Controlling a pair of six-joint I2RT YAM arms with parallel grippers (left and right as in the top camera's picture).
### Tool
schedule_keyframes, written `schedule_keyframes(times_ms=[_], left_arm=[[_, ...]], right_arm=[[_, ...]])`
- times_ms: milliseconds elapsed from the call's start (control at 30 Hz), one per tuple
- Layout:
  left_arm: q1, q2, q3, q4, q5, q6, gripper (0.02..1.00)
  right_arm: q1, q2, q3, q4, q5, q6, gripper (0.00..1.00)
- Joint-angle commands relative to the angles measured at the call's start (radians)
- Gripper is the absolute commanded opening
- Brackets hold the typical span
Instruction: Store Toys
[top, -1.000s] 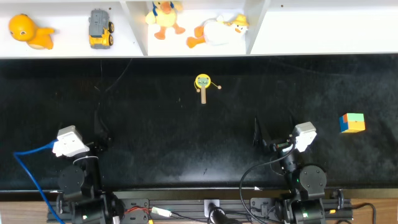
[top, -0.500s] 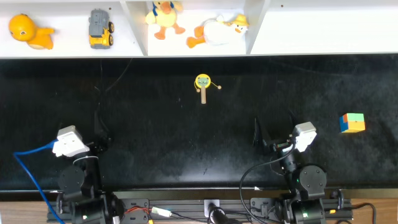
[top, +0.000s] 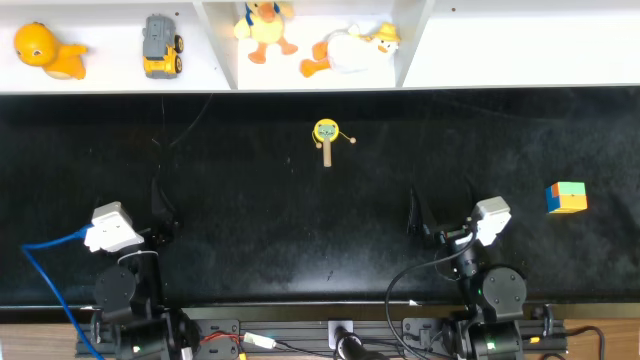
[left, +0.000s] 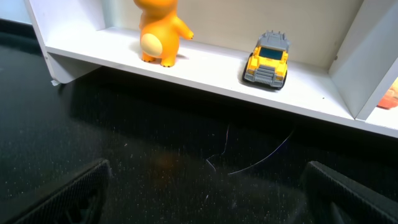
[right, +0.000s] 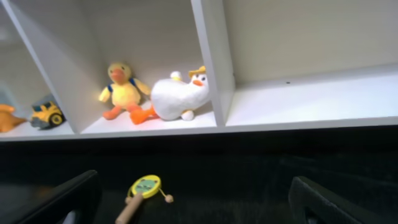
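The left pincer (left: 205, 193) and right pincer (right: 193, 196) are held wide open, empty, since the yellow wooden rattle (top: 326, 135) and multicoloured cube (top: 566, 197) are not yet shelved.

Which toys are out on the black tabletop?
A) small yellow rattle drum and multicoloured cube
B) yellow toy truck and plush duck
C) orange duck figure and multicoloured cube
A: the small yellow rattle drum and the multicoloured cube lie on the black tabletop, outside the white shelf.

A lab bench: black-matted table (top: 250, 220), white cubby shelf (top: 500, 50), loose cables (top: 55, 241).
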Motion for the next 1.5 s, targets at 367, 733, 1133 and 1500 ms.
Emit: schedule_keyframes(times_ms=[367, 733, 1133, 1500], left_arm=[[0.006, -0.011, -0.001, -0.003, 0.003, 0.003, 0.996], [0.006, -0.011, -0.001, -0.003, 0.003, 0.003, 0.998], [0.006, -0.011, -0.001, -0.003, 0.003, 0.003, 0.998], [0.006, -0.011, -0.001, -0.003, 0.003, 0.003, 0.998]], right_arm=[[0.005, 0.121, 0.187, -0.113, -0.111, 0.104, 0.996], [0.015, 0.715, 0.698, -0.4, -0.272, -0.048, 0.998], [0.346, 1.231, 1.192, -0.739, -0.082, -0.073, 0.998], [0.491, 1.566, 1.351, -0.854, -0.05, 0.088, 0.998]])
